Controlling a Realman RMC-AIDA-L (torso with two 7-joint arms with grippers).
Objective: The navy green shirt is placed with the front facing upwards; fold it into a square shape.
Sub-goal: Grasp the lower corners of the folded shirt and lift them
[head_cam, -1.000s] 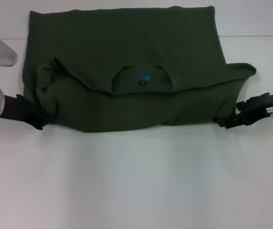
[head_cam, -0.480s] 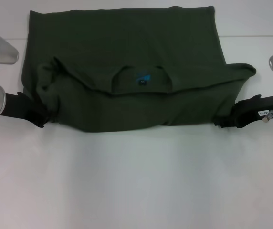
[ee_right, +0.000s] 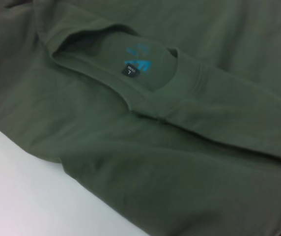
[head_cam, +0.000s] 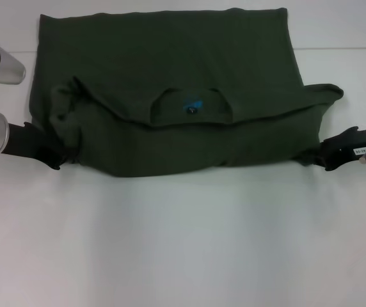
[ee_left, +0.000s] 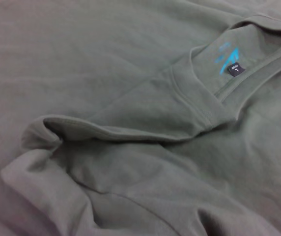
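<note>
The navy green shirt (ee_right: 180,147) is filling nearly the whole right wrist view, lying in soft folds with its round collar (ee_right: 145,105) opening toward the camera. Inside the neck, a small dark label (ee_right: 129,71) is showing beneath a blue printed mark (ee_right: 138,63). A bare white patch of the table (ee_right: 22,196) is showing beside the shirt's folded edge.

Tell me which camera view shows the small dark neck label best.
The left wrist view: the neck label sits close, its pale letter visible beside the blue print inside the collar. The right wrist view shows the label similarly but slightly darker. The head view shows it only as a tiny dark speck.
</note>
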